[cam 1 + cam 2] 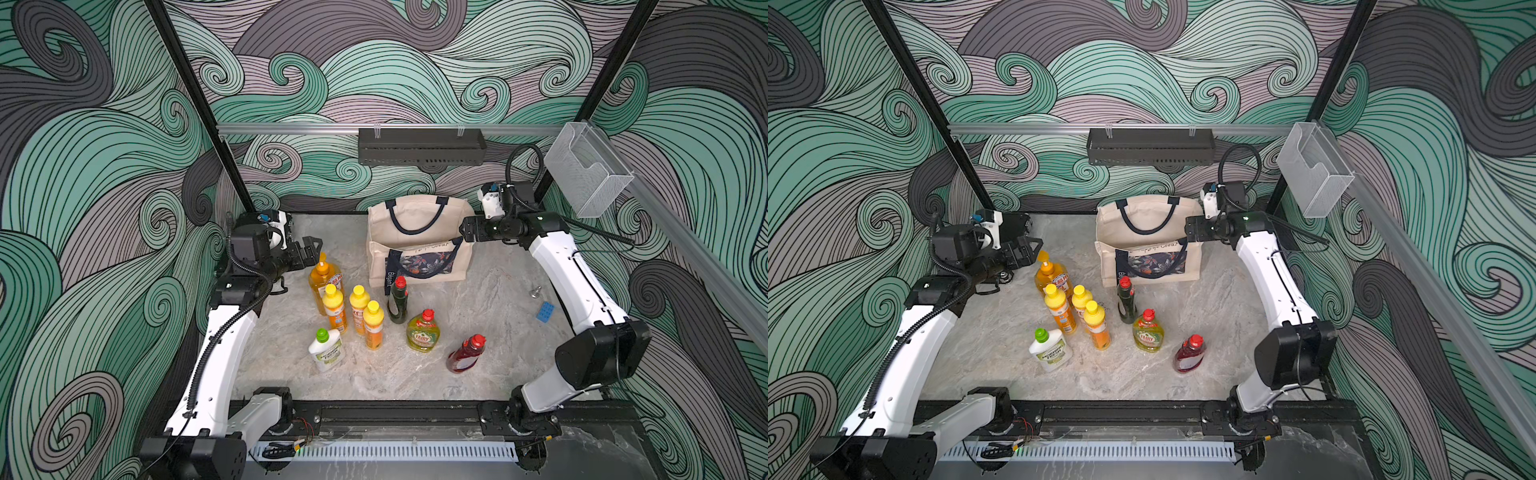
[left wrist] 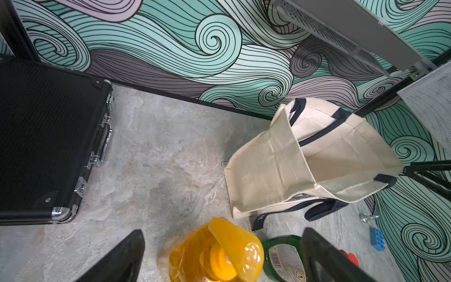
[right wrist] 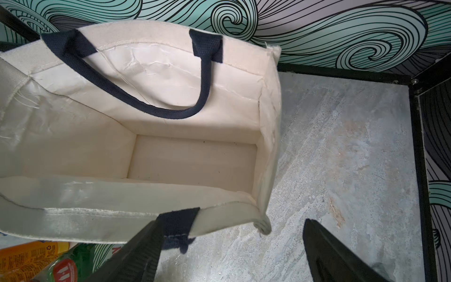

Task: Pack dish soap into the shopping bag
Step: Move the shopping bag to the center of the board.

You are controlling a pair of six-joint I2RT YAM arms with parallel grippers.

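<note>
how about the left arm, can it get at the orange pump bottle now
Probably yes. The left gripper is open beside the pump bottle, whose pump head shows between its jaws in the left wrist view, nothing in between. The yellow-capped bottles stand on the bottle's other side.

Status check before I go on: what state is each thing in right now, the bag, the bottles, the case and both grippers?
Bag: upright, mouth open, empty.
Pump bottle: upright, not held.
Three yellow-capped bottles: upright, capped.
White bottle: upright, capped.
Dark green bottle: upright, capped.
Fairy bottle: upright, capped.
Red bottle: standing, capped.
Black case: lying flat, shut.
Left gripper: open, over the pump bottle.
Right gripper: open, at the bag's rim corner.
</note>
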